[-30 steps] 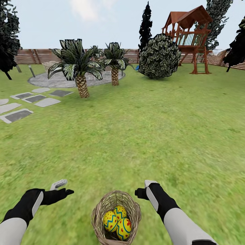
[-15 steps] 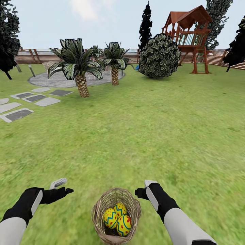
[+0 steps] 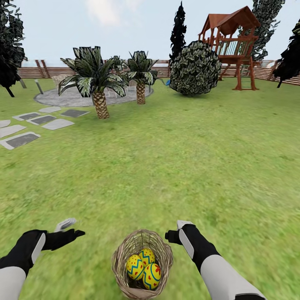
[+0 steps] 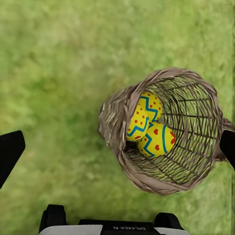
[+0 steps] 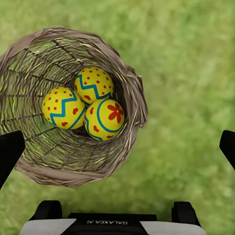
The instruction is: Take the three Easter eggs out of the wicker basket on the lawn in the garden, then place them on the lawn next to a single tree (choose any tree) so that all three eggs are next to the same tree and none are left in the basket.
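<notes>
Black-sleeved left gripper (image 3: pixel 68 230) hung over grass left of the wicker basket (image 3: pixel 121 258), fingers spread apart in wrist view, holding nothing. Basket sat on the lawn (image 3: pixel 175 166) btwn both arms, all 3 Easter eggs (image 3: pixel 143 266) packed touching inside. Eggs looked smooth, hard, prob. slippery; best pinched across the middle, top 1 first. Right gripper (image 3: pixel 177 231) hung beside the basket, fingers also wide apart, empty. Flat open grass w/ plenty of room.
</notes>
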